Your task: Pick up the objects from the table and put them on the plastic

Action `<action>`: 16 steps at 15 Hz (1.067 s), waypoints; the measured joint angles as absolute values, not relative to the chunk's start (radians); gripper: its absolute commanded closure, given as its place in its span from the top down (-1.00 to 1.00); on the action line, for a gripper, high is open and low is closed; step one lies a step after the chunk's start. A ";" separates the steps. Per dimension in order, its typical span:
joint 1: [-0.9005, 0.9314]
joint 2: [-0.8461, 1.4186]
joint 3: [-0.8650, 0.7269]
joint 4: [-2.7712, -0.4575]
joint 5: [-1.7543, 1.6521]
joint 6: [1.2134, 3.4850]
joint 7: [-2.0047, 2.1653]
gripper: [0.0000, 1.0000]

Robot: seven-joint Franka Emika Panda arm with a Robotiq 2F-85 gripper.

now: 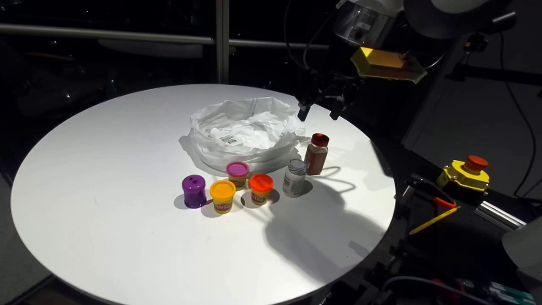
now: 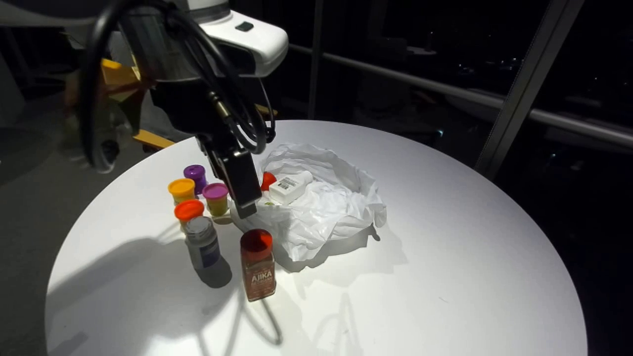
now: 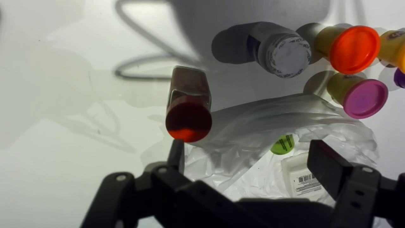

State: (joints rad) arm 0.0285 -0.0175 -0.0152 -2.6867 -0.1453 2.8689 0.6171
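As the black pincer (image 1: pixel 319 113) gapes empty, crumpled white plastic (image 2: pixel 331 222) holds a boxy white bottle (image 2: pixel 289 189), six multicoloured containers (image 1: pixel 261 186) left!

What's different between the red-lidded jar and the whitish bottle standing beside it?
The jar has a red lid, while the bottle has a whitish top with printing around its edge. The jar's body is flat-sided, showing reddish-brown contents; the bottle's is rounded and pale. The jar also looks a little taller than the bottle. Both stand upright on the table, outside the crumpled plastic.
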 measured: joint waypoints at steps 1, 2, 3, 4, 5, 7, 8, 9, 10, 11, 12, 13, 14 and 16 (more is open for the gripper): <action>0.021 0.011 -0.016 -2.668 -0.145 2.858 0.617 1.00; 0.015 0.043 -0.019 -2.646 -0.145 2.849 0.616 1.00; 0.012 0.081 -0.026 -2.621 -0.145 2.842 0.616 1.00; 0.012 0.120 -0.034 -2.595 -0.148 2.834 0.616 1.00; 0.013 0.159 -0.046 -2.568 -0.153 2.828 0.616 1.00; 0.025 0.230 -0.077 -2.520 -0.156 2.810 0.617 1.00; 0.033 0.260 -0.094 -2.501 -0.156 2.799 0.617 1.00; 0.041 0.282 -0.109 -2.487 -0.156 2.790 0.617 1.00; 0.048 0.298 -0.122 -2.480 -0.155 2.783 0.616 1.00; 0.051 0.307 -0.129 -2.479 -0.155 2.777 0.615 1.00; 0.053 0.312 -0.133 -2.480 -0.154 2.773 0.611 1.00; 0.053 0.315 -0.134 -2.482 -0.150 2.769 0.602 1.00; 0.054 0.315 -0.134 -2.485 -0.146 2.767 0.592 1.00; 0.056 0.315 -0.134 -2.492 -0.143 2.767 0.578 1.00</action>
